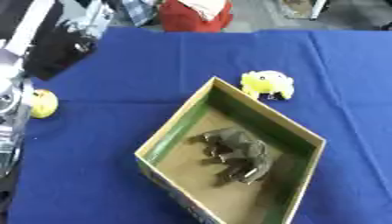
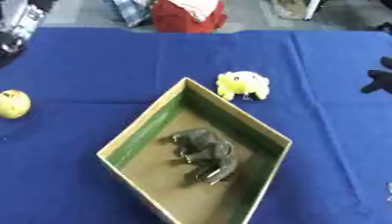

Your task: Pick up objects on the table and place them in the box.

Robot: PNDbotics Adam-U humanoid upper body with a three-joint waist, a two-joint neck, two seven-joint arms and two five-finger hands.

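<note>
The box (image 1: 229, 155) is cut off by the bottom edge in both views, so its near corner does not show. A grey-brown toy elephant lies inside it. Just beyond the box's far wall, a yellow toy (image 1: 268, 84) is blurred, its shape unclear. Near the desk's (image 2: 92, 65) left edge, a yellow ball (image 1: 42, 103) is partly hidden behind the left arm (image 1: 12, 100) in the left eye view. The right hand (image 2: 379, 78) shows only as dark fingers cut off by the right edge of the right eye view; its pose is unclear.
</note>
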